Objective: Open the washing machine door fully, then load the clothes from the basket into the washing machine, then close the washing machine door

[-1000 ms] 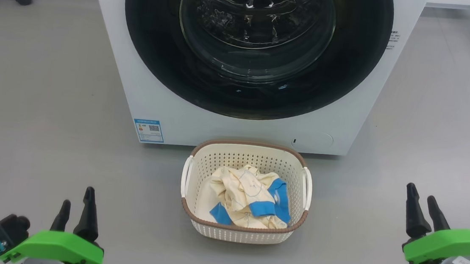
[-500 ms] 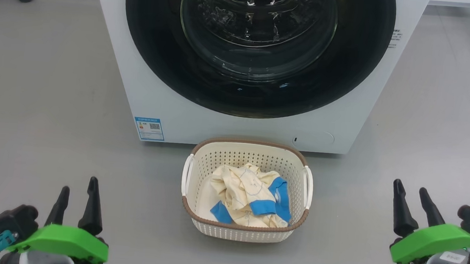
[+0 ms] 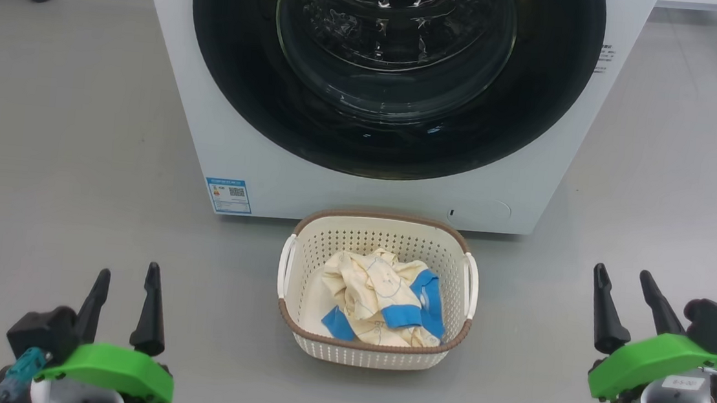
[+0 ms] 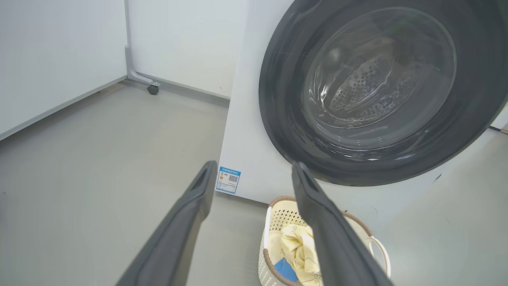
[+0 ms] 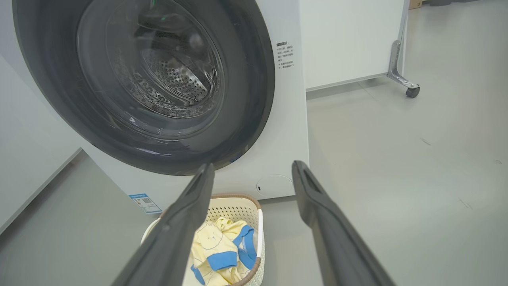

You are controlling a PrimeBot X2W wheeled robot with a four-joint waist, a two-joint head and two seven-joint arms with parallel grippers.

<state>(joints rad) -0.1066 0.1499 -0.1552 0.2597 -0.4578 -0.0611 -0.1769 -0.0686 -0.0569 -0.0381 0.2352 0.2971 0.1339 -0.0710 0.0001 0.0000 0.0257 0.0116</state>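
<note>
The clothes (image 3: 382, 298), cream-yellow with blue bands, are noted crumpled in the basket (image 3: 383, 218), between the left hand (image 3: 129, 270) and right hand (image 3: 622, 271). Both hands are held spread wide, nothing gripped. The washing machine door (image 3: 228, 54) is found closed, beyond them.

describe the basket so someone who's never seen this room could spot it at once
Find the big white washing machine with its round black door. On the grey floor just before it sits a small cream-white basket. Its perforated sides, brown rim and the yellow-and-blue garment inside set it apart.
</note>
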